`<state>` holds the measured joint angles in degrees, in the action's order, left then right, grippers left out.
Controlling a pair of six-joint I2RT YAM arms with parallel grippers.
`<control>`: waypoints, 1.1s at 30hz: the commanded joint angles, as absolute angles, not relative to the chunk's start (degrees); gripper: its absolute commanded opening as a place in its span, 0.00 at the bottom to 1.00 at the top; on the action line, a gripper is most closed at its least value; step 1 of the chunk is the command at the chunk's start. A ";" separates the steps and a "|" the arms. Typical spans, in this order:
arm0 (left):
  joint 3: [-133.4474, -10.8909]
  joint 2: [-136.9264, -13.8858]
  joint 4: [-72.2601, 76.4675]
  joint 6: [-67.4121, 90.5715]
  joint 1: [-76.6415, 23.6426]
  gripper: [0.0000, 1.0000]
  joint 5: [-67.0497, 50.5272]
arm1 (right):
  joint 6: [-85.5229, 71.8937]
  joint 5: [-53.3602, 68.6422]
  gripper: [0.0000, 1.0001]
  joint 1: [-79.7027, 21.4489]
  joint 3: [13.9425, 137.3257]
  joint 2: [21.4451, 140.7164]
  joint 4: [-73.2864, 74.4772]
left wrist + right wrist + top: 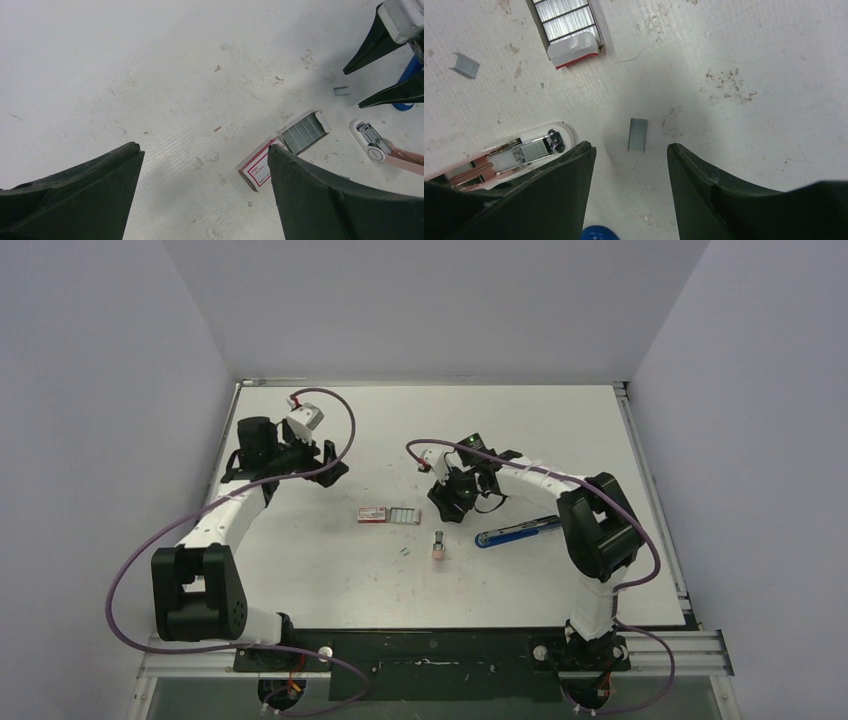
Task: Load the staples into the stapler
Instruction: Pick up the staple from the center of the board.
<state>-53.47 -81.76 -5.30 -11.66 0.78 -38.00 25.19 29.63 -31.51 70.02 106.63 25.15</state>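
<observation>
The right gripper [629, 146] is hovering, jaws parted and empty, over a loose staple strip [638, 134]; the left gripper [202, 147] is gaping wide at far left. The stapler [518, 531] is lying right of the staple box [388, 515].

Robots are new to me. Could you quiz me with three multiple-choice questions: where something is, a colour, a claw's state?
1. The blue stapler is: A) standing on end B) flat on the table, right side C) atop the box
2. The staple box is: A) green B) black C) red and white
3. The right gripper is: A) open around a loose staple strip B) shut on the strip C) shut on the stapler
Answers: B, it lies flat right of centre; C, red print on white card; A, gaps show either side of the strip.
</observation>
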 commanded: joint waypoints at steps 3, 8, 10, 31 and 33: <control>-53.21 -78.23 -2.93 -10.97 1.85 0.95 -38.28 | 21.13 23.98 0.55 -33.32 71.84 108.31 19.86; -52.93 -78.31 -2.63 -11.15 1.86 0.95 -38.76 | 21.82 22.03 0.53 -33.34 71.22 108.37 19.96; -52.91 -78.53 -2.63 -11.08 1.85 0.95 -38.85 | 22.12 21.97 0.51 -33.46 70.84 108.54 20.08; -52.65 -78.54 -3.68 -14.26 1.85 0.95 -39.18 | 24.08 23.49 0.25 -34.36 65.50 108.59 17.13; -52.48 -78.57 -3.61 -14.97 1.85 0.94 -39.61 | 24.01 24.32 0.22 -34.16 65.48 108.51 17.22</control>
<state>-52.69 -79.83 -5.17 -13.17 1.63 -37.98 23.53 23.40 -34.13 66.92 108.55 18.09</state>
